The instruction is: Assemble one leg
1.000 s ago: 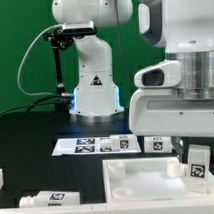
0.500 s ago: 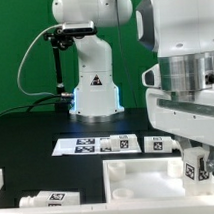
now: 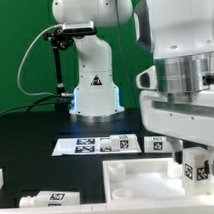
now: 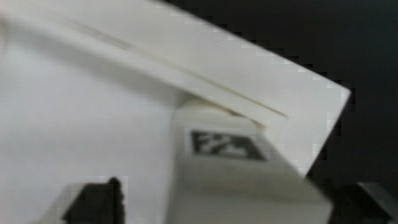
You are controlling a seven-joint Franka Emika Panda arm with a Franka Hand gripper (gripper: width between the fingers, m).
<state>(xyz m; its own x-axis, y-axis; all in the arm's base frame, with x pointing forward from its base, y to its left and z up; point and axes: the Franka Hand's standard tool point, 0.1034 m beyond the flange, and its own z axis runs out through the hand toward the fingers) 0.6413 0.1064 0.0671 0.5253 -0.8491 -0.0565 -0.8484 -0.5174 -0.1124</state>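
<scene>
My gripper (image 3: 197,152) is at the exterior view's right, over the corner of the large flat white panel (image 3: 138,179). It is opening around a leg (image 3: 197,165), a chunky white post with black-and-white tags that stands upright at that corner. In the wrist view the leg (image 4: 240,175) sits between the two dark fingers (image 4: 98,203) with one tag facing the camera, and the panel (image 4: 89,100) lies behind it. Whether the leg's foot touches the panel is hidden.
The marker board (image 3: 81,145) lies behind the panel, with another leg (image 3: 120,144) by it. One more leg (image 3: 53,198) lies at the front on the exterior view's left. The arm's base (image 3: 92,90) stands at the back.
The hand has turned about its upright axis over the panel corner, with the leg still between the fingers. The leg has turned with the hand and now shows two tags. Nothing else has moved.
</scene>
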